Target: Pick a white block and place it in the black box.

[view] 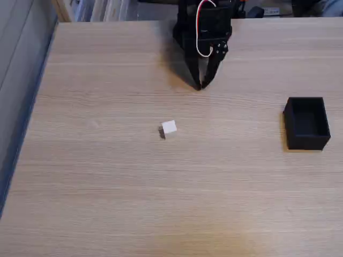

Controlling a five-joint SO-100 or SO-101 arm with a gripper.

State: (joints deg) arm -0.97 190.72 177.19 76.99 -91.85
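A tiny white block [169,127] lies on the wooden table [107,176] near the middle of the fixed view. The black box [307,123], open-topped with nothing inside it, stands at the right side. My black gripper [200,85] points down toward the table from the far edge, above and to the right of the block in the picture. Its two fingers meet at the tips, so it is shut with nothing held.
The table's left edge runs diagonally along a grey panel. Clutter sits behind the far edge near the arm's base. Bare wood lies between the block and the box.
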